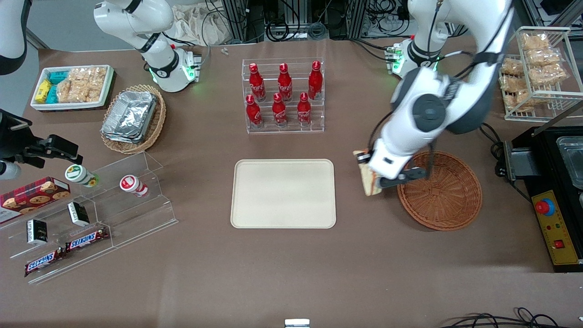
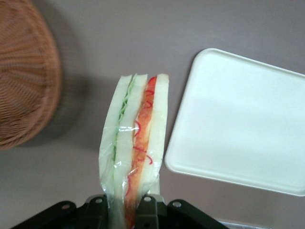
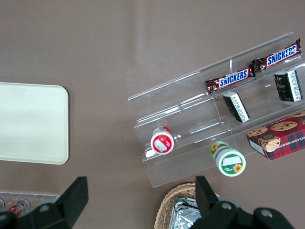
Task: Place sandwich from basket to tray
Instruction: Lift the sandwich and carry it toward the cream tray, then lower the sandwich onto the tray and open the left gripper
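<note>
Both gripper (image 2: 125,210) fingers pinch the sandwich (image 2: 135,143) between basket (image 1: 444,191) and tray (image 1: 283,193).

The gripper (image 2: 125,210) pinches the wrapped sandwich (image 2: 136,148) by one end, its green and red filling layers facing the camera. Below it lies bare brown table (image 2: 143,38), with the basket (image 2: 24,81) to one side and the tray (image 2: 243,129) to the other.

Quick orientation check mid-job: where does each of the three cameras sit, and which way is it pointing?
Front view: high, facing the robots, looking down at the table; both arms show, the tool carrying the sandwich between basket and tray.
Left wrist view: on the working arm, looking down past its fingers clamping the sandwich.
Right wrist view: on the parked arm, looking down at the snack shelf.
All share the tray.
</note>
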Robot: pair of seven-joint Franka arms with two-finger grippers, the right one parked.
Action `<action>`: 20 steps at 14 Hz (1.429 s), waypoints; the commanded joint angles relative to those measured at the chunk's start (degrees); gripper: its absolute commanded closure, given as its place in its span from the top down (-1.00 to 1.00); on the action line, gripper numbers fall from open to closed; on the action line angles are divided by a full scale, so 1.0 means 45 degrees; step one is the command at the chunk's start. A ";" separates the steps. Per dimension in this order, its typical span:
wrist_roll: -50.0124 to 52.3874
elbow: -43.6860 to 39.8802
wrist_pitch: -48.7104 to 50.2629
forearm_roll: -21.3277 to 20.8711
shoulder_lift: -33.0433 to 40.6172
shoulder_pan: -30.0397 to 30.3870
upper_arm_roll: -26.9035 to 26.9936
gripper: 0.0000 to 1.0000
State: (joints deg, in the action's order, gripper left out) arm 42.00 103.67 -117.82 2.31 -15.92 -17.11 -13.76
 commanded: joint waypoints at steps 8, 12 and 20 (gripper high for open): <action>0.0707 -0.0947 -0.1982 -0.1703 -0.2710 -0.1939 0.0108 -1.00; 0.0764 -0.1026 -0.2839 -0.2133 -0.3415 -0.1998 0.0089 -1.00; 0.1194 -0.0968 -0.3779 -0.3050 -0.4099 -0.2585 0.0147 -1.00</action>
State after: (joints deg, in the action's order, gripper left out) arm 45.12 100.92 -133.93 -8.66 -32.88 -28.26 -13.70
